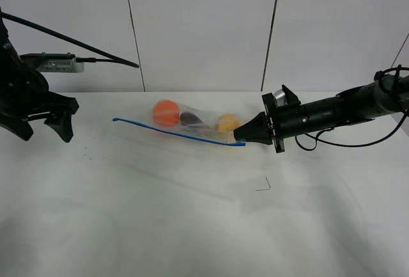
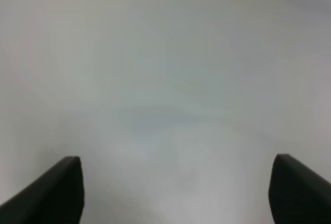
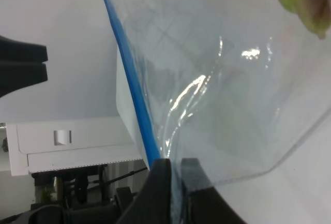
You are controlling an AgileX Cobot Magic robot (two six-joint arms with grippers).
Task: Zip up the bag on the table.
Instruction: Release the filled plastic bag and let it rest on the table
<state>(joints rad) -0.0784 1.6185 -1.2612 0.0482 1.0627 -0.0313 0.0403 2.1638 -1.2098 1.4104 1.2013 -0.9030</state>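
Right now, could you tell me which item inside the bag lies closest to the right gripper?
The yellow pear; it sits beside the right gripper, while the purple eggplant and orange lie farther along the bag.

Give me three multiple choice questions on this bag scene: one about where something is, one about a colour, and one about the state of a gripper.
1. Where does the right gripper meet the bag?
A. At the end of its zipper strip on the right of the high view
B. At the middle of the bag
C. Nowhere, it hangs apart

2. What colour is the zipper strip?
A. Red
B. Blue
C. Green

3. How is the left gripper?
A. Shut on the bag
B. Shut on nothing
C. Open, away from the bag

Answers:
1 A: the right wrist view shows the fingertips pinched on the strip's end.
2 B: the strip shows blue in both views.
3 C: the left wrist view shows its fingers spread wide over bare table.
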